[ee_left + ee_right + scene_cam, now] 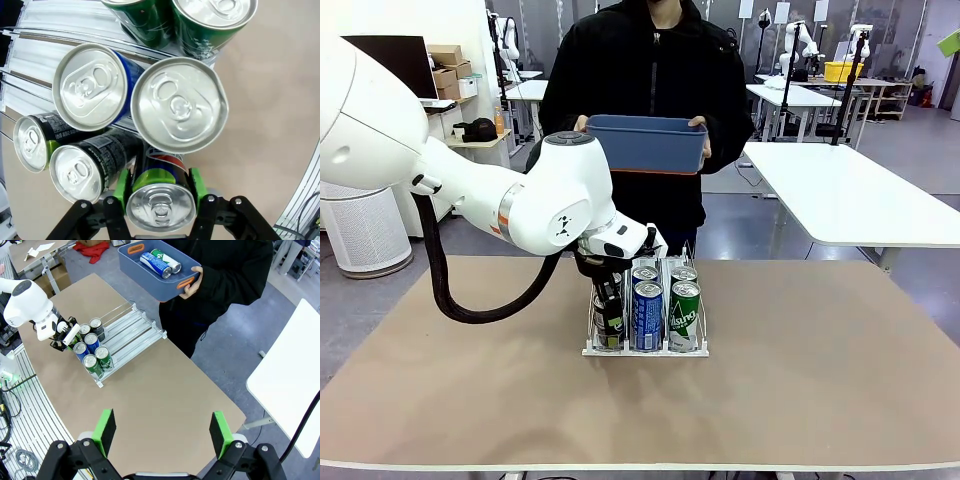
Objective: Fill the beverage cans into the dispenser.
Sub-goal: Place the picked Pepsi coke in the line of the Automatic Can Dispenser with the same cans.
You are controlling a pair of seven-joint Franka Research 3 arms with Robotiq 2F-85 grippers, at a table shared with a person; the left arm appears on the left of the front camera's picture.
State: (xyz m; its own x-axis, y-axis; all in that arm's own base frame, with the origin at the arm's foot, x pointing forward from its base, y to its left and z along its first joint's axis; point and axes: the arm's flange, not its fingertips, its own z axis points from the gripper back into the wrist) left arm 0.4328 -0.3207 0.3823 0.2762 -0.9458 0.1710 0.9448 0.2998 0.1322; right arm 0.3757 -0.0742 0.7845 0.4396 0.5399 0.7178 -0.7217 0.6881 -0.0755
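Your left gripper [160, 186]: fingers flank upright black-green slim metal can [160, 207], 9 o'clock lane of clear wire dispenser [642, 352]; clamped or released, can't tell. Your right gripper [162, 432] spread, empty.

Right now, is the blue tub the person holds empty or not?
Not empty: from the right wrist view, two cans lie on their sides inside the blue tub.
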